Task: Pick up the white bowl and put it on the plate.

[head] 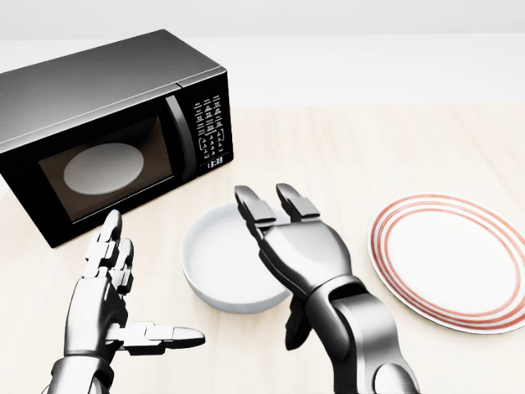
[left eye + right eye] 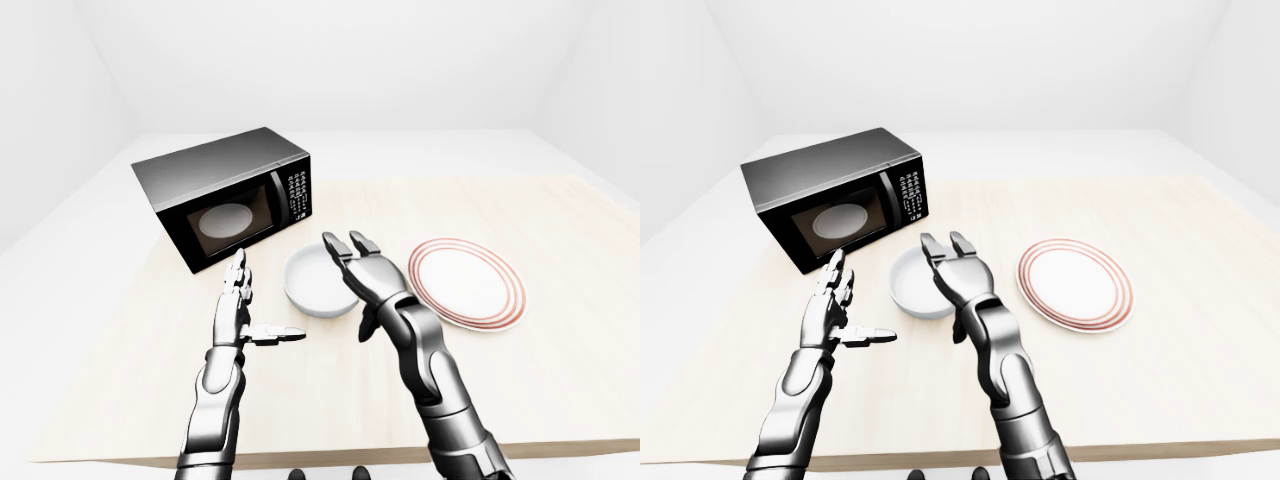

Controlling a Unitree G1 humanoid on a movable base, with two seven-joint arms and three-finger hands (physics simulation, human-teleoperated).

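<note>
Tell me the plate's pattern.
The plate is white with red rings round its rim, clearest in the head view.

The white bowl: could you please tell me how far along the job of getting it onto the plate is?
Nothing is done yet: the white bowl sits on the table, apart from the empty plate. In hand: the open right robot hand reaches over its right rim; the left robot hand hangs open beside it. Left: grasp, lift, place.

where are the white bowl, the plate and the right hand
white bowl point(image 1: 215, 258), head view, inner floor left of the hand
plate point(image 1: 455, 263), head view, white centre inside the red rings
right hand point(image 1: 299, 246), head view, back of the palm
</note>
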